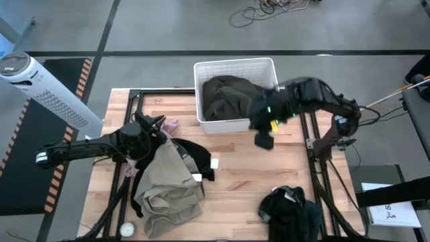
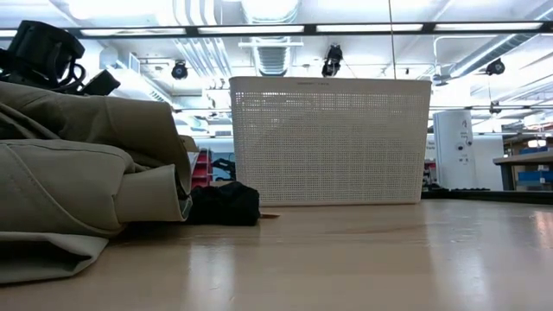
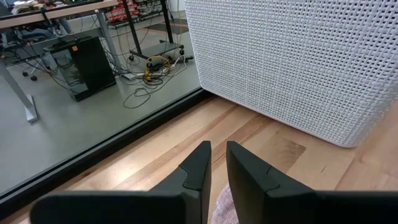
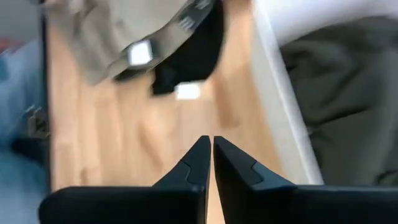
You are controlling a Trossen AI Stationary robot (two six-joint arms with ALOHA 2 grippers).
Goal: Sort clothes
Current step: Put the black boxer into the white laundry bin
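High view shows the dark olive-green garment (image 1: pixel 227 98) already inside the white perforated plastic basket (image 1: pixel 235 64), likely its sorted spot. Right gripper (image 1: pixel 263 140), fingers pressed together and empty, hangs at the basket's 5 o'clock; left gripper (image 1: pixel 158 125), nearly closed, sits at 12 o'clock of the beige-khaki garment (image 1: pixel 164 185)

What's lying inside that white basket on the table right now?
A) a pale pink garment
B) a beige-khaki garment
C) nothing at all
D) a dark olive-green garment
D: the high view shows a dark olive-green garment filling the white basket, while the beige-khaki garment and the pale pink garment lie out on the table.
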